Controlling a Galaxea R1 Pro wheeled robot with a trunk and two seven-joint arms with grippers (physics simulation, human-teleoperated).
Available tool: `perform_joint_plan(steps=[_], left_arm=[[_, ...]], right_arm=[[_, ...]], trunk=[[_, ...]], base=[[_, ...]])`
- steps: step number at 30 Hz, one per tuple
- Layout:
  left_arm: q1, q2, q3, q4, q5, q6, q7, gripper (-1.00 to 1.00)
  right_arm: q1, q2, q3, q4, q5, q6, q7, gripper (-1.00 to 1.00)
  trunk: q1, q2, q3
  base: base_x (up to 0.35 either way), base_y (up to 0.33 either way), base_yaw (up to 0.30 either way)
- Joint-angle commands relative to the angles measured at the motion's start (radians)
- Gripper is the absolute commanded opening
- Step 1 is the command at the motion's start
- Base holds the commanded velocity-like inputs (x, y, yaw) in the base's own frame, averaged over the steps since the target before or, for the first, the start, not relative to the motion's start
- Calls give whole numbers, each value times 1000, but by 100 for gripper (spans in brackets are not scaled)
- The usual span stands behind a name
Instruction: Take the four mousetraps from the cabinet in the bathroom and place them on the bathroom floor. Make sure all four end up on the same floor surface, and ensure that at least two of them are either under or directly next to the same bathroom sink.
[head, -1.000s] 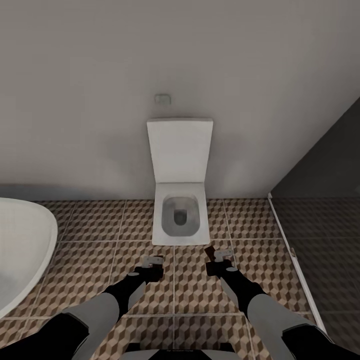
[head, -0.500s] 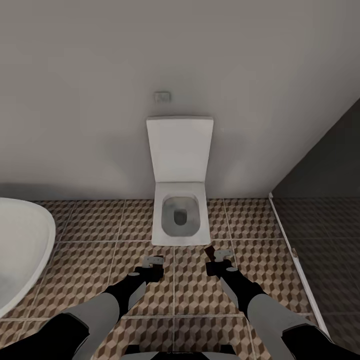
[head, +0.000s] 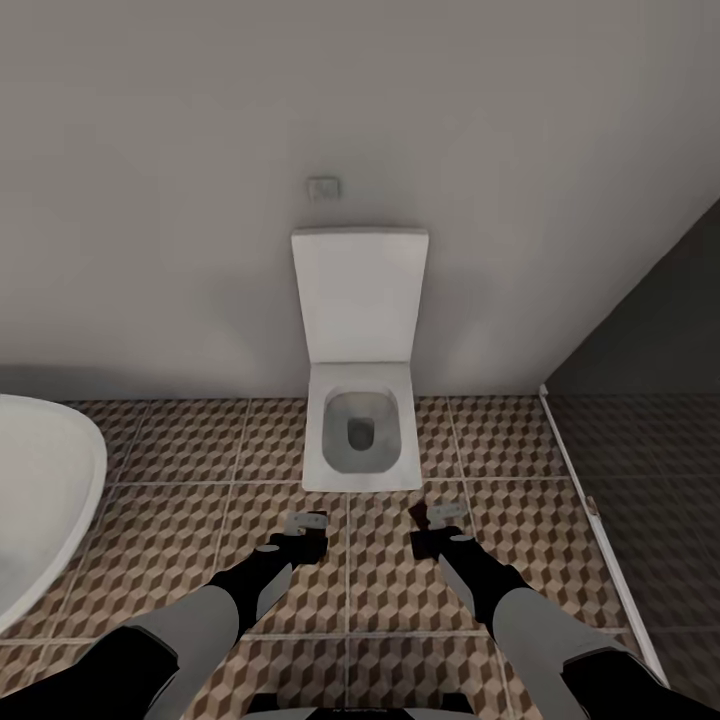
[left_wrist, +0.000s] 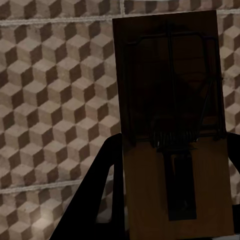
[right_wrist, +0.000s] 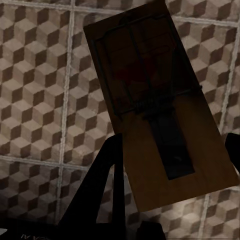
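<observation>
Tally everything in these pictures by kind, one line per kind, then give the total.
Mousetraps: 2, one held in the left gripper (left mousetrap), one in the right gripper (right mousetrap)
Toilet: 1
Bathtub: 1
Wall flush plate: 1
Total: 5, over the bathroom floor

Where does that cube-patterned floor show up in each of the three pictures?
Head view: the bathroom floor spreads across the lower half, around the toilet.
Left wrist view: it lies behind the left mousetrap, held in the left claw.
Right wrist view: it lies behind the right mousetrap, held in the right claw.
Shared landmark: pale grout lines.
</observation>
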Motion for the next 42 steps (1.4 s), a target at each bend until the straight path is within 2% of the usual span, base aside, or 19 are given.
perform_joint_plan(steps=[1, 12, 19, 42], left_arm=[[0, 0, -9, -2, 7, 5, 9, -100], [0, 0, -9, -2, 7, 5, 9, -100], [-1, 0, -9, -2, 7, 5, 9, -100], [-1, -1, -9, -3, 7, 5, 9, -100]], right_arm=[[0, 0, 9, -2, -8, 8, -6, -100], [0, 8, 8, -1, -8, 14, -6, -100], [0, 25, 8, 0, -8, 15, -6, -100], [0, 26, 8, 1, -8, 16, -6, -100]], trunk=[[4, -8, -4], [46, -85, -38], [73, -134, -60], [161, -295, -132]], base=[[0, 0, 0], [0, 0, 0], [0, 0, 0], [0, 0, 0]])
